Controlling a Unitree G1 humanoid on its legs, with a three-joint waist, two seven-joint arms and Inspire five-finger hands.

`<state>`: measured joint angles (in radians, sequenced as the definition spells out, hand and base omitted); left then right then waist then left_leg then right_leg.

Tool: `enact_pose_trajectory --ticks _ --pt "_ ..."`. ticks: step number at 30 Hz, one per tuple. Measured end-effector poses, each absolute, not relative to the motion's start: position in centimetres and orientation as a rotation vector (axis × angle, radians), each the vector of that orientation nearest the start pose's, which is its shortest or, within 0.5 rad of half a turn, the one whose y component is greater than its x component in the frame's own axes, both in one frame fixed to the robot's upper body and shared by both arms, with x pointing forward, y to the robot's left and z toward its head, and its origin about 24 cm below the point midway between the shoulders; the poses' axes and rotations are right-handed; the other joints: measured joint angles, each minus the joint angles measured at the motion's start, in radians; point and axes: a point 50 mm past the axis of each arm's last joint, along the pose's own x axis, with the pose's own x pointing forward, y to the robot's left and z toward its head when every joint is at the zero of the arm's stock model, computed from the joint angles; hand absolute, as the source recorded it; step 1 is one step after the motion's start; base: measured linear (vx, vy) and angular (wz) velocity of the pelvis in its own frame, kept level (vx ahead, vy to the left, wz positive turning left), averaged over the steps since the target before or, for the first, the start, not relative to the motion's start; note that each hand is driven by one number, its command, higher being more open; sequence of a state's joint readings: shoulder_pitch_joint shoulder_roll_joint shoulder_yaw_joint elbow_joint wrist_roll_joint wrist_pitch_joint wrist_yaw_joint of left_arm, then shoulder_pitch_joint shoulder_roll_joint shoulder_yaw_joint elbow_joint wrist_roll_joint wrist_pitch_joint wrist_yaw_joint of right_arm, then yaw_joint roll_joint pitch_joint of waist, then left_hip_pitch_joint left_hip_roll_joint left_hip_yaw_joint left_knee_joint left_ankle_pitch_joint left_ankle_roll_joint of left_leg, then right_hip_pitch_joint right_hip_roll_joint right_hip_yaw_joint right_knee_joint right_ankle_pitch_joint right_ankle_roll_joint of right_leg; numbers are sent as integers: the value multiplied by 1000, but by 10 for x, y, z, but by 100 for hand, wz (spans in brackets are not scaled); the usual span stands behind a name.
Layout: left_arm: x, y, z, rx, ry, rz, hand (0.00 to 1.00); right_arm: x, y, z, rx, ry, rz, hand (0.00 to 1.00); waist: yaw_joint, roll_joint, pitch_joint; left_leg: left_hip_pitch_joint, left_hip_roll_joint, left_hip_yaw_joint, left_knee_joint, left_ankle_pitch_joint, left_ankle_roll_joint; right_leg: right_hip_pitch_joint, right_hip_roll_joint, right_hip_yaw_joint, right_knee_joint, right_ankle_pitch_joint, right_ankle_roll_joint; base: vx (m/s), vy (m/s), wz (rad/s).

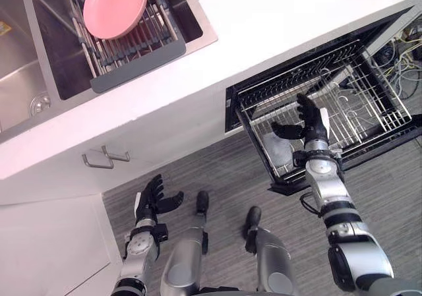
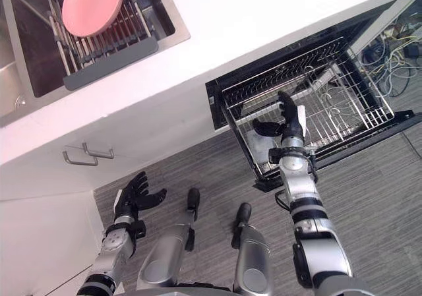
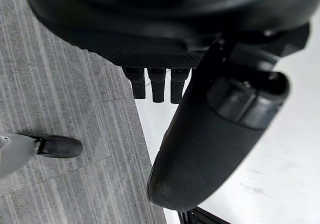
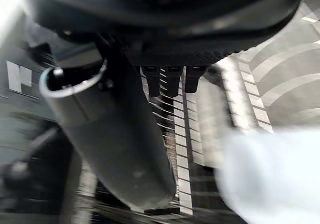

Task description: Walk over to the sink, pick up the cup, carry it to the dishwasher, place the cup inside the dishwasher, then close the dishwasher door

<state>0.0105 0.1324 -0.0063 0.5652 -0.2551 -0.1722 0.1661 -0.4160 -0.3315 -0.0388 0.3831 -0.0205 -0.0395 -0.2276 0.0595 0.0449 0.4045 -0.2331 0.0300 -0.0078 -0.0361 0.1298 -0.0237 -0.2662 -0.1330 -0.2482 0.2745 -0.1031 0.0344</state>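
The dishwasher [image 1: 394, 135] stands open below the white counter [image 1: 277, 19], with its wire rack [image 1: 369, 105] pulled out over the grey floor [image 1: 217, 171]. The right hand [image 1: 308, 128] hangs directly above the near corner of that rack, fingers straight and spread wide, thumb held apart, holding nothing. The left hand [image 1: 155, 198] hangs low, well apart from the dishwasher on the sink side and near the cabinet handle [image 1: 105, 157]; its fingers are relaxed and it is also empty. The sink [image 1: 201, 35] lies well beyond the dishwasher along the counter and holds a drying rack [image 1: 138, 62] with a pink plate [image 1: 115, 6] on it. The cup is in neither hand. A pale blurred shape [image 4: 270, 174] lies just beside the right hand over the rack wires in the right wrist view; it may be the cup, but this cannot be confirmed. Judged from this layout, the placing step is at its end and the closing step is due. The next move calls for lifting the right hand clear of the rack wires without snagging the fingers. The hand should then be set with flat fingers against the dishwasher's outer front edge and push steadily toward the counter until the door seats.
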Motion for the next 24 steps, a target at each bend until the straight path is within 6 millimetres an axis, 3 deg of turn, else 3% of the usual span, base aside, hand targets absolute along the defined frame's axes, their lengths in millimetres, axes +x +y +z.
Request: enact_pose_trajectory --ticks 3,10,11,12,13,15,16,18,22,23,24 --pt "205 202 -73 -72 435 285 90 302 -217 93 -320 -183 -242 90 -26 -8 -4 47 6 2 -16 -10 -4 54 10 -2 -31 -2 2 81 -22 -3" --pt "197 197 -84 -66 496 262 90 251 -214 72 -326 -149 -239 90 -60 -45 -29 105 0 -30 -7 -30 -11 150 6 -56 -50 -34 5 81 -37 18" --pt "197 196 -84 -70 496 261 90 248 -213 73 -321 -155 -239 90 -63 -47 -31 103 -1 -22 -1 -30 -11 160 2 -68 -49 -37 5 1 0 62" --pt "197 192 -85 -81 502 257 90 245 -211 77 -315 -174 -237 90 -76 -47 -33 89 -5 50 21 -36 -1 186 -10 -106 -49 -43 5 -44 33 71" --pt "194 190 -89 -87 521 256 90 243 -209 81 -311 -197 -229 90 -73 -46 -44 76 18 166 64 -88 20 203 -14 -137 -51 -46 4 -46 29 68" --pt "187 189 -98 -89 570 255 90 240 -204 92 -312 -256 -207 90 -80 -40 -73 59 86 368 147 -124 15 232 -24 -180 -60 -52 14 26 29 67" --pt "185 188 -100 -91 580 254 90 239 -204 97 -315 -282 -204 90 -80 -37 -80 56 102 398 165 -125 16 242 -29 -197 -58 -56 20 69 80 74" --pt "175 189 -106 -78 619 258 90 238 -200 116 -326 -380 -186 90 -61 -38 -122 36 81 385 181 -143 28 249 -53 -229 -55 -65 40 65 110 53" --pt "155 193 -116 -45 681 264 90 243 -196 137 -338 -492 -167 90 -55 -52 -154 54 35 371 236 -201 46 315 -121 -300 -28 -101 88 160 120 58" --pt "146 194 -120 -40 706 268 90 247 -192 143 -351 -520 -147 90 -50 -58 -158 57 20 372 289 -247 55 320 -162 -301 35 -131 100 208 187 20" --pt "137 195 -124 -34 740 269 90 253 -186 146 -381 -536 -111 90 -49 -57 -160 68 5 368 313 -279 65 300 -201 -283 143 -140 90 169 169 16"
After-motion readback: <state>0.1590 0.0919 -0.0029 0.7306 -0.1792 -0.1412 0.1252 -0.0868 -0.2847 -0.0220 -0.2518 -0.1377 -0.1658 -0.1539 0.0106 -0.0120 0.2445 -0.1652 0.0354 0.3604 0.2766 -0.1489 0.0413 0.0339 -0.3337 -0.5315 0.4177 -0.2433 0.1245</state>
